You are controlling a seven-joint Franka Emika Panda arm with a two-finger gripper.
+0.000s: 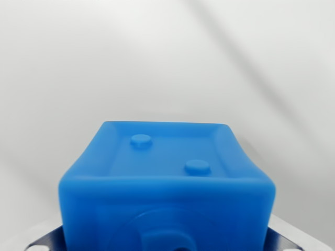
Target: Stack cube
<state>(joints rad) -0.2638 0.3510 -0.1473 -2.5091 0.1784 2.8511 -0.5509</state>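
Right up close we see the blue cube (167, 193) filling the bottom centre of the wrist view, grey metal gripper (167, 243) parts peeking out either side. The pincer clamps it. Beyond lies a plain white surface (167, 57).

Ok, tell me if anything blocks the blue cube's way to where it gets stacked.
Nothing visible blocks the blue cube; it fills the lower wrist view, with only bare white surface beyond. No second cube shows, so the stacking spot cannot be judged.
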